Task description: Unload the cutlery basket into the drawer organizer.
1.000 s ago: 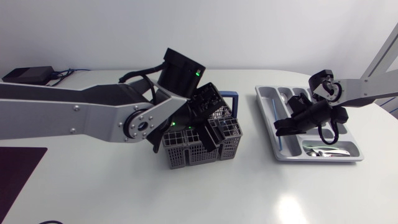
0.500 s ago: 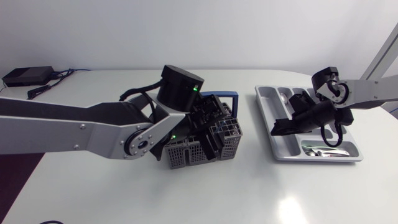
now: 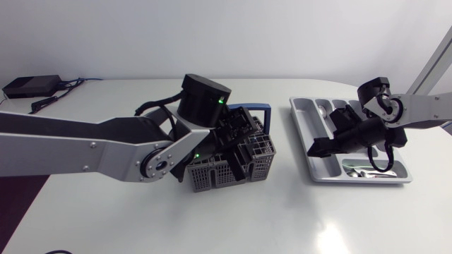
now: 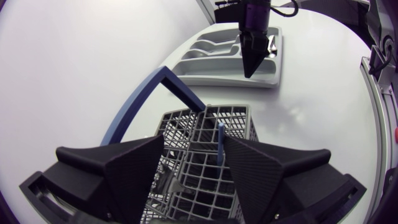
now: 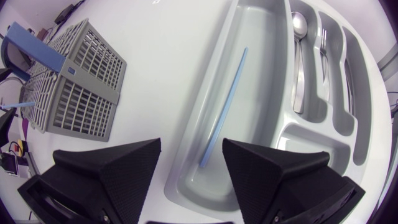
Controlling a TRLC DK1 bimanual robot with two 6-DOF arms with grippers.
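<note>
The grey cutlery basket [image 3: 212,173] with a blue handle [image 4: 143,99] stands mid-table. My left gripper [image 3: 236,152] is above it. In the left wrist view the left gripper [image 4: 194,149] is open, and a thin blue stick [image 4: 221,143] stands upright between its fingers, close to one of them. The grey drawer organizer [image 3: 304,116] lies at the right. My right gripper [image 3: 321,148] hovers over its near-left part. It [image 5: 191,149] is open, and a blue stick [image 5: 227,106] lies in the long compartment ahead of it. A spoon [image 5: 298,62] and a fork [image 5: 323,56] lie in narrower compartments.
A black box with cables [image 3: 32,85] sits at the table's back left. A dark mat [image 3: 21,197] lies at the left edge. More cutlery [image 3: 367,171] rests in the organizer's front compartment. Bare white tabletop lies between basket and organizer.
My left gripper stayed nearly in place above the basket and its fingers drew closer. My right gripper opened and pulled back slightly over the organizer.
</note>
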